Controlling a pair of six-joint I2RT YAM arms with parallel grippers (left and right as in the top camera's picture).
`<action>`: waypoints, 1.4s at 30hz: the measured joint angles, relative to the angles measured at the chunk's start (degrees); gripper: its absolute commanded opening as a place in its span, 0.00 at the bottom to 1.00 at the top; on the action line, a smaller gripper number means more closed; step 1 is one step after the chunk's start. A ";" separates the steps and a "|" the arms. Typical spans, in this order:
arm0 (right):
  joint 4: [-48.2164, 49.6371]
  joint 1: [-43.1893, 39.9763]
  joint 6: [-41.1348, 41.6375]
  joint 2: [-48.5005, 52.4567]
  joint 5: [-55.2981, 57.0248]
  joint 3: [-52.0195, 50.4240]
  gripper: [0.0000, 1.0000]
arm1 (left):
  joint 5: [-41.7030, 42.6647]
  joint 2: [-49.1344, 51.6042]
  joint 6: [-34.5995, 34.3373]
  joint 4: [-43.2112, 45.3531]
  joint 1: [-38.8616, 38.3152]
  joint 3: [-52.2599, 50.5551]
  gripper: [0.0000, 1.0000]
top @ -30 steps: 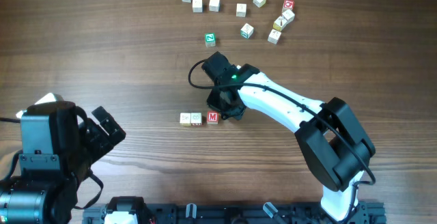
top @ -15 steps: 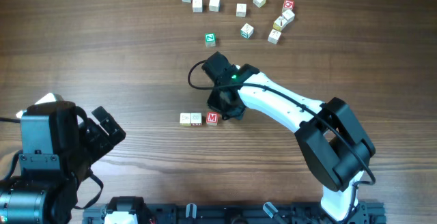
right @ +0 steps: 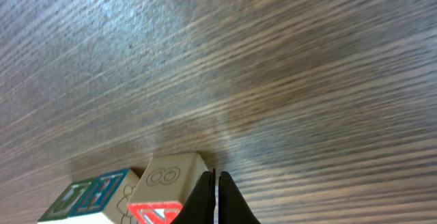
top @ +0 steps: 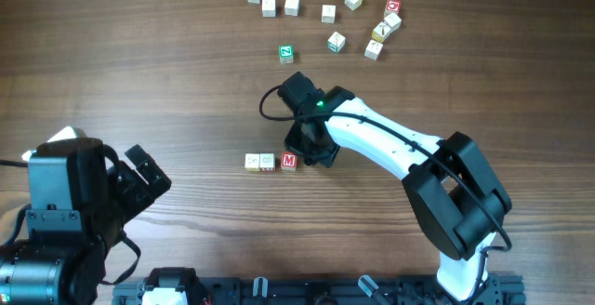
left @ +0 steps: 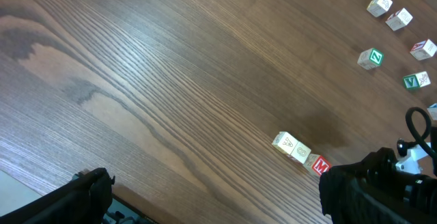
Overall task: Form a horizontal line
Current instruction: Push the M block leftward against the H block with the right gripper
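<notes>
Three small wooden cubes lie side by side in a row in the overhead view: two pale ones point(top: 251, 161) point(top: 268, 161) and the red M cube point(top: 289, 160) at the right end. My right gripper point(top: 312, 153) is shut and empty, its tips right beside the M cube's right side. In the right wrist view its closed fingers point(right: 216, 198) sit against the red-faced cube point(right: 164, 193). My left gripper point(top: 149, 179) is open and empty at the lower left, far from the row. The row also shows in the left wrist view point(left: 300, 151).
A green-faced cube point(top: 286, 54) lies above the right arm. Several loose white cubes point(top: 292, 6) and a red-faced one point(top: 393, 7) are scattered along the far edge. The right arm point(top: 390, 147) stretches across the table's middle right.
My right gripper has shifted very slightly to the right beside the M cube. The three cubes and the left arm have not moved.
</notes>
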 measured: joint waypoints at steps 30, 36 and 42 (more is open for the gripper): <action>0.92 0.00 -0.35 0.00 -5.62 -0.02 0.05 | 0.00 0.00 0.00 0.00 0.00 0.00 1.00; 0.83 0.00 -0.17 0.00 -6.80 -0.02 0.05 | 0.00 0.00 0.00 0.00 0.00 -0.02 1.00; 1.27 0.00 -0.17 0.00 -7.50 -0.02 0.04 | 0.00 0.00 0.00 0.00 0.00 0.00 1.00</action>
